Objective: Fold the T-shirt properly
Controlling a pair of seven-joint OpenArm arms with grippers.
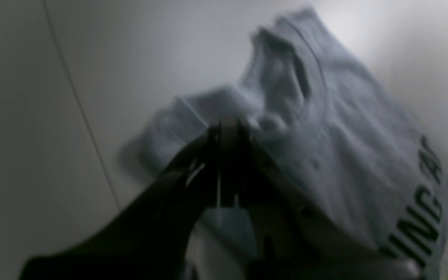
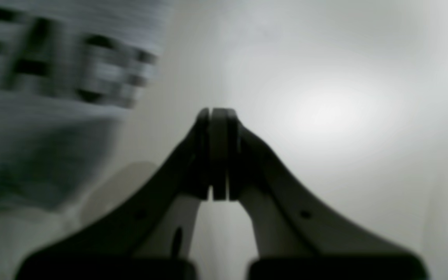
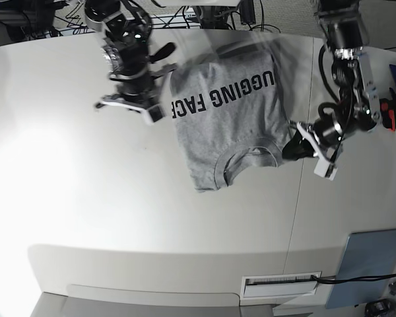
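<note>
The heather-grey T-shirt point(image 3: 231, 112) lies face up mid-table, black lettering showing, neck toward the front edge. My left gripper point(image 3: 290, 149) is at the shirt's right side by the shoulder. In the left wrist view, the left gripper point(image 1: 230, 125) is shut, its tips holding nothing above the T-shirt point(image 1: 344, 155) near the neck. My right gripper point(image 3: 133, 105) hovers just left of the shirt's hem end. In its own view the right gripper point(image 2: 218, 112) is shut on nothing over bare table, with the blurred T-shirt point(image 2: 33, 116) lettering at the upper left.
A seam point(image 3: 296, 198) runs through the white table on the right. Hand tools point(image 3: 393, 99) lie at the right edge, and a grey-blue pad point(image 3: 369, 257) sits at the front right. Cables crowd the back edge.
</note>
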